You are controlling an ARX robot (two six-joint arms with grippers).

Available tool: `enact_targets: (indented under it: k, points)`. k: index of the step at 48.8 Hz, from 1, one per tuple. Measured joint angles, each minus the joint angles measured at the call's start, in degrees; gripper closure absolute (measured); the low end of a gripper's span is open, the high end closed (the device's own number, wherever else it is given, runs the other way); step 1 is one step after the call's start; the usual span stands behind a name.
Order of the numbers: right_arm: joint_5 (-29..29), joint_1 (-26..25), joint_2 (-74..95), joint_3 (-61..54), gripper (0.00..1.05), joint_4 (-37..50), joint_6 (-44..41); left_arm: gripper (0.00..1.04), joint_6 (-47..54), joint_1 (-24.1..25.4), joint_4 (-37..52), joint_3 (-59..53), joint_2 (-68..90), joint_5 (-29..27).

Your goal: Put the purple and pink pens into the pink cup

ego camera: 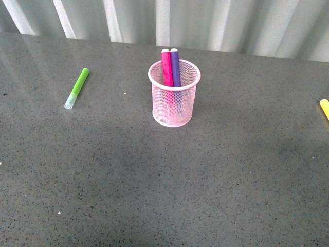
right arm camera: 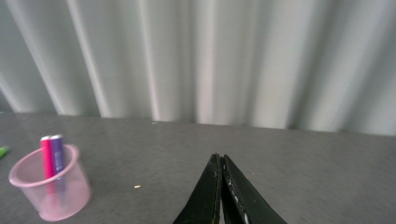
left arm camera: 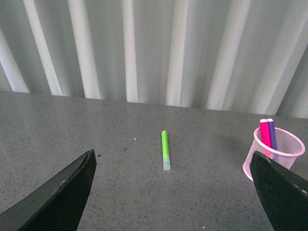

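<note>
The pink cup (ego camera: pixel 174 103) stands upright on the grey table, a little behind the middle of the front view. The pink pen (ego camera: pixel 167 68) and the purple pen (ego camera: pixel 175 67) stand side by side inside it, leaning on the back rim with their tops above it. Neither arm shows in the front view. My left gripper (left arm camera: pixel 173 192) is open and empty, well short of the cup (left arm camera: pixel 274 151), whose pink pen (left arm camera: pixel 265 132) and purple pen (left arm camera: pixel 272 132) show. My right gripper (right arm camera: pixel 219 186) is shut on nothing, off to one side of the cup (right arm camera: pixel 51 191).
A lime-green marker (ego camera: pixel 77 88) lies flat on the table left of the cup, also in the left wrist view as the green marker (left arm camera: pixel 165 150). A yellow marker (ego camera: pixel 325 108) pokes in at the right edge. A corrugated white wall (ego camera: pixel 205 23) runs along the back.
</note>
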Motion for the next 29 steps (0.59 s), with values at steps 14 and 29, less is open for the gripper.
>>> enact_targets:
  k: [14, 29]
  points:
    - [-0.02, 0.00, -6.80, -1.51, 1.01, -3.72, 0.00, 0.07, 0.00, 0.00, 0.00, 0.00, 0.00, 0.00]
    - [-0.02, 0.00, -14.05, -1.53, 1.01, -10.67, 0.00, 0.07, 0.00, 0.00, 0.00, 0.00, 0.00, 0.00]
